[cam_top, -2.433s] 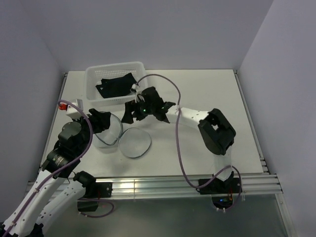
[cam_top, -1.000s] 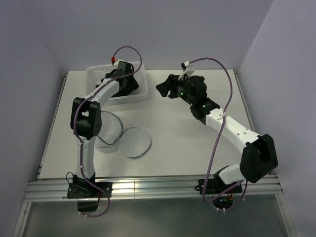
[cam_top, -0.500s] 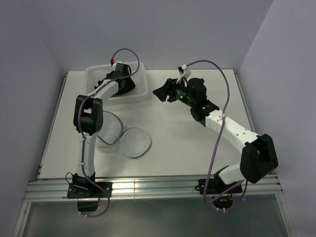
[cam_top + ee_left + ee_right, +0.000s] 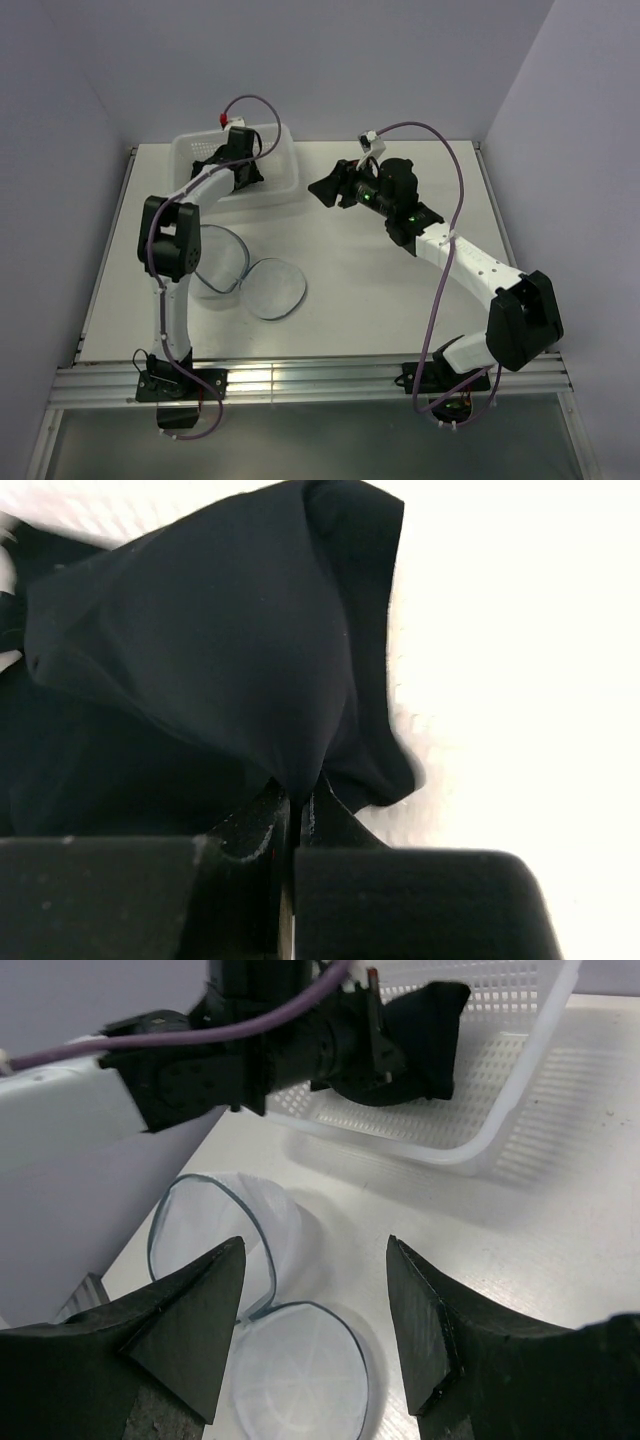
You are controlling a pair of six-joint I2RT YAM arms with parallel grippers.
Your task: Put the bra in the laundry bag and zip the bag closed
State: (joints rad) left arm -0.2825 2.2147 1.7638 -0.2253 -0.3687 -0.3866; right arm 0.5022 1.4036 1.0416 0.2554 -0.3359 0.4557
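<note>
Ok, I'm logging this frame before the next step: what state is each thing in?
bra: in the basket, pinched by the left gripper.
laundry bag: unzipped, lid flopped open, empty.
basket: upright, holding the bra.
left gripper: shut on the bra.
right gripper: open, empty.

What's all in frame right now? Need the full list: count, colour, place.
bra: 1, black, inside the basket, pinched by the left claw
laundry bag: 1, translucent white mesh with a dark rim, lying open on the near-left of the table
basket: 1, white perforated plastic, far-left of the table
table: 1, white
cables: 2, purple, one along each arm
left arm: white and black, reaching into the basket
left claw: shut on the bra
right arm: white and black, over the far middle of the table
right claw: open, empty
</note>
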